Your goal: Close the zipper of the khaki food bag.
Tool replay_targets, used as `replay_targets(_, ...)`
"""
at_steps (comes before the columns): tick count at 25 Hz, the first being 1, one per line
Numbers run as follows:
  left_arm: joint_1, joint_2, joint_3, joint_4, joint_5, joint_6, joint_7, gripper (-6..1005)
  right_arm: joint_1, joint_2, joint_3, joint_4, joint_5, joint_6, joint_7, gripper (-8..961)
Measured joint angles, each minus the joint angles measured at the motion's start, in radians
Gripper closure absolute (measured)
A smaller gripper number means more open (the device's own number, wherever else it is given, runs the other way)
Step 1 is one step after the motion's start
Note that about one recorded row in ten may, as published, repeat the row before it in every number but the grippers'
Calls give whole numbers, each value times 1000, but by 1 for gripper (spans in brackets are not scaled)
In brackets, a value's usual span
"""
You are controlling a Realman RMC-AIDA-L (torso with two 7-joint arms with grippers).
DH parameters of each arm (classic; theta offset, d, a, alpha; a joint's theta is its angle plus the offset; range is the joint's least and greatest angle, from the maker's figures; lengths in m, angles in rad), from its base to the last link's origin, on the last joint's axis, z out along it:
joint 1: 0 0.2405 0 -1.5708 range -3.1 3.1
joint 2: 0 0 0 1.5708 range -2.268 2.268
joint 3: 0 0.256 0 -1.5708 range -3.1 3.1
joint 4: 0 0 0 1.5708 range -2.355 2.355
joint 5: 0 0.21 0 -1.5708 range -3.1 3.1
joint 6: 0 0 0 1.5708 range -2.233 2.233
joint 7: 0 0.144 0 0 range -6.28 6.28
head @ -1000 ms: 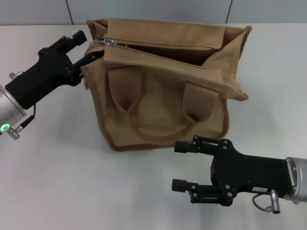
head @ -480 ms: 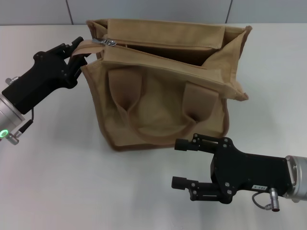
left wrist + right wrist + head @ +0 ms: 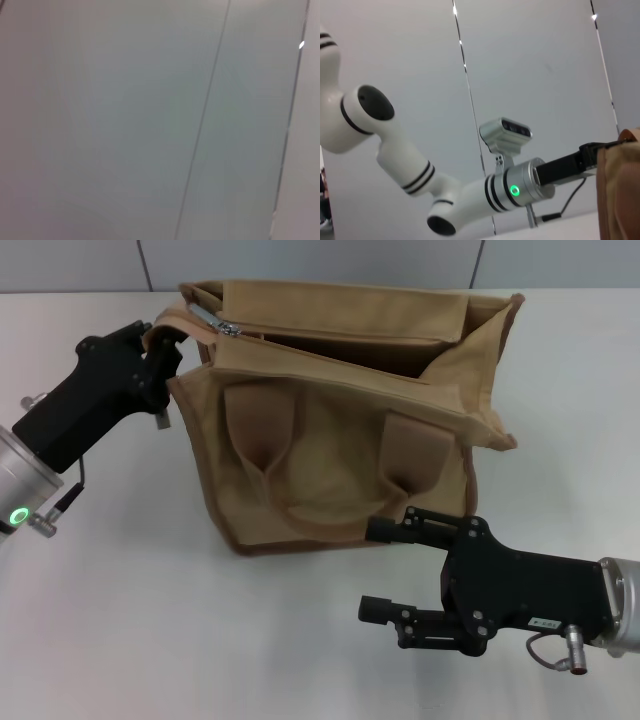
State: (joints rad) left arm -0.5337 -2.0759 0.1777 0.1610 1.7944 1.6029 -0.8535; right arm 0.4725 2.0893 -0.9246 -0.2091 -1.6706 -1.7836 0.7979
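Observation:
The khaki food bag [image 3: 330,440] stands upright mid-table with its top gaping open. Its zipper [image 3: 300,340] runs along the top, with the silver slider [image 3: 229,329] at the bag's left end. My left gripper [image 3: 163,342] is at that left end, shut on the khaki fabric tab [image 3: 180,320] that sticks out beyond the slider, and holds it slack, bowed up in an arch. My right gripper [image 3: 382,570] is open and empty, low in front of the bag's near right corner. The bag's edge also shows in the right wrist view [image 3: 620,190], with my left arm [image 3: 520,187] beside it.
The bag's front handle [image 3: 330,515] hangs down its near side. The white table [image 3: 120,620] surrounds the bag. Grey wall panels [image 3: 300,260] stand behind it. The left wrist view shows only a wall panel [image 3: 150,125].
My left gripper has taken hold of the end tab and moved it slightly up. The right gripper has crept a little closer to the bag's front.

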Motion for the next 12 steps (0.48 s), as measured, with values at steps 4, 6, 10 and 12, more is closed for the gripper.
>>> replay_targets(4,-27,-1,-2,-35,-23,37,0,978,-6,0,1,1,32,-24,0,201)
replay_targets(6,-50,-2,-3,-59,-39,51,0,978,-7,0,1,10,82,-32,4,201)
replay_targets(10,-93,-4,-4,-94,-51,66,1,977,6,-1,-2,74,291,-33,141,201)
replay_targets(12,-109,-4,-9,-111,-51,68,1,977,23,-1,-3,77,354,-40,270,201)
